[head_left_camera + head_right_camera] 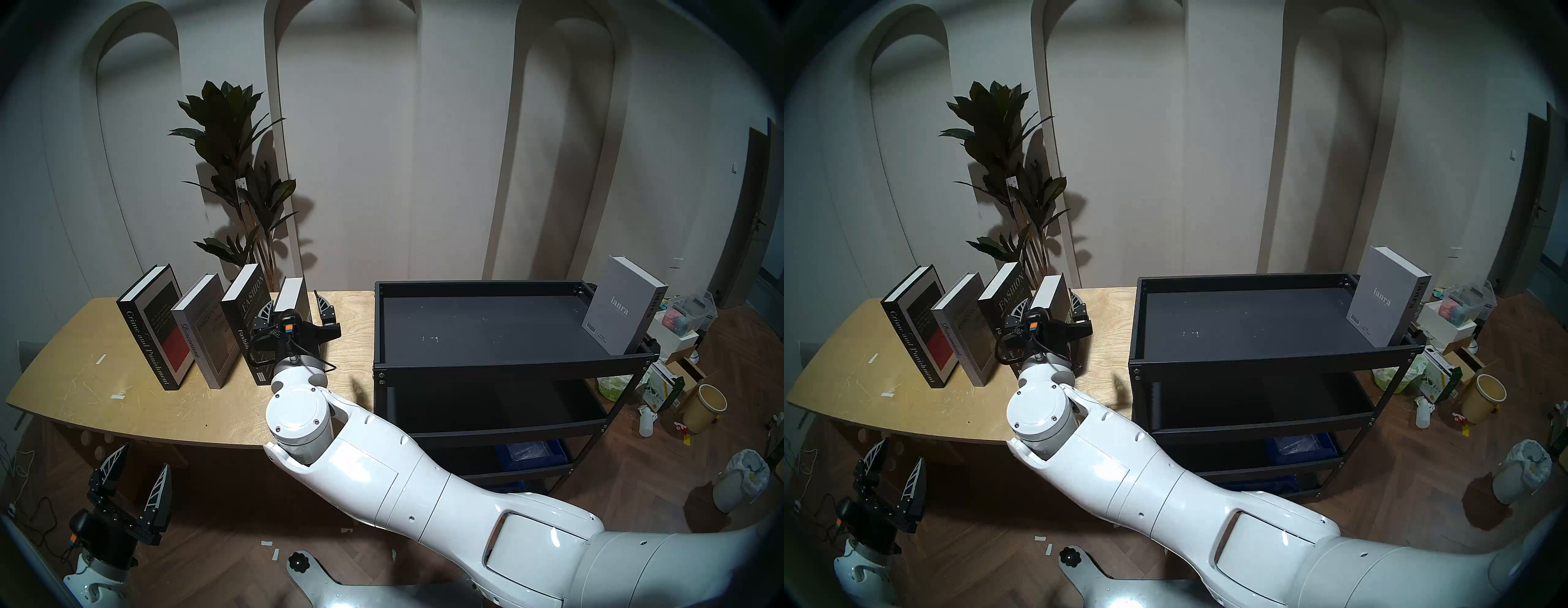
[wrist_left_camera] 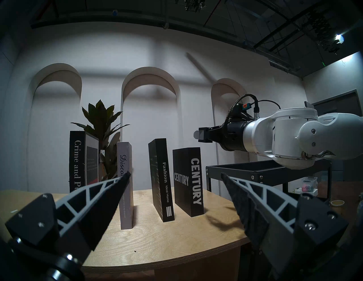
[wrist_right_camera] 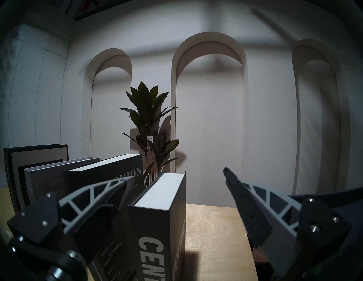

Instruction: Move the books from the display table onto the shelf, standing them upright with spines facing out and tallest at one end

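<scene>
Clearly the table point(image 1: 106, 407) at frame left carries four upright books, spines forward, ready for pickup: Crime and Punishment point(image 1: 149, 325), Discontent point(image 1: 199, 329), Fashion point(image 1: 246, 314), Century point(image 3: 157, 221). At right, ianra point(image 1: 621, 310) stands on the shelf point(image 1: 509, 365). Right hand point(image 3: 174, 176) straddles Century, spread wide, empty; left hand point(image 1: 138, 471) hangs empty, spread, lower left.

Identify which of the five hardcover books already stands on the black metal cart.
The pale grey hardcover titled ianra, upright at the cart's right end; the other four stand on the plywood table.
</scene>
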Robot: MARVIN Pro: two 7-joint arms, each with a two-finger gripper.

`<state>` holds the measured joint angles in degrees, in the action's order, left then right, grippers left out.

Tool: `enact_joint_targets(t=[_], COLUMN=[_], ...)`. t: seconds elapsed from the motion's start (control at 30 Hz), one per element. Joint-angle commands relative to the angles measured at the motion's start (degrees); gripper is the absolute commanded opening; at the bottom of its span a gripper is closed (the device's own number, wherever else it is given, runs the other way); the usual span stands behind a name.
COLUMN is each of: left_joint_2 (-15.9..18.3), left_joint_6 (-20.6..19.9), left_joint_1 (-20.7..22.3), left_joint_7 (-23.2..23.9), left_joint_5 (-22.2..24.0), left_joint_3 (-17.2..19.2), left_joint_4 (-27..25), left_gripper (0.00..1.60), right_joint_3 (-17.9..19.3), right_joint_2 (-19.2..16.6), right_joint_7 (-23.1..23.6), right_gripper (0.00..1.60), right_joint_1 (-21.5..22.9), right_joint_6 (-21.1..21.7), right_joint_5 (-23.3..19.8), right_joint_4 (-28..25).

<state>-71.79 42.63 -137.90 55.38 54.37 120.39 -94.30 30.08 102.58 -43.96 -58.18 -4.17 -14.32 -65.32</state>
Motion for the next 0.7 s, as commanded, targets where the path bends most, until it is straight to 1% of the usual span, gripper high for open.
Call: enact_joint_targets(t=[0.0, 0.3, 0.53, 0.67], left_joint_2=[-0.02, -0.02, -0.02, -0.02], left_joint_6=[0.06, 0.06, 0.06, 0.06], left_joint_1=[-0.09, -0.09, -0.09, -0.09], left_joint_7=[-0.06, -0.05, -0.05, -0.06], left_joint_5=[-0.04, -0.04, -0.03, -0.04], left_joint_3=[0.15, 0.15, 0.15, 0.15], left_joint_4=[-0.70, -0.70, -0.70, -0.70], left_gripper=[1.60, 1.60, 1.60, 1.60], right_joint_3=[-0.06, -1.51, -0.95, -1.19], right_joint_2=[4.88, 8.04, 10.18, 11.56], right_joint_7=[0.18, 0.31, 0.49, 1.05], right_gripper=[1.60, 1.60, 1.60, 1.60], right_joint_1=[3.57, 7.05, 9.08, 10.45], right_joint_6=[-1.88, -4.61, -6.64, -7.98], right_joint_5=[-0.52, -2.22, -3.33, -4.38], right_joint_4=[3.42, 12.41, 18.35, 22.65])
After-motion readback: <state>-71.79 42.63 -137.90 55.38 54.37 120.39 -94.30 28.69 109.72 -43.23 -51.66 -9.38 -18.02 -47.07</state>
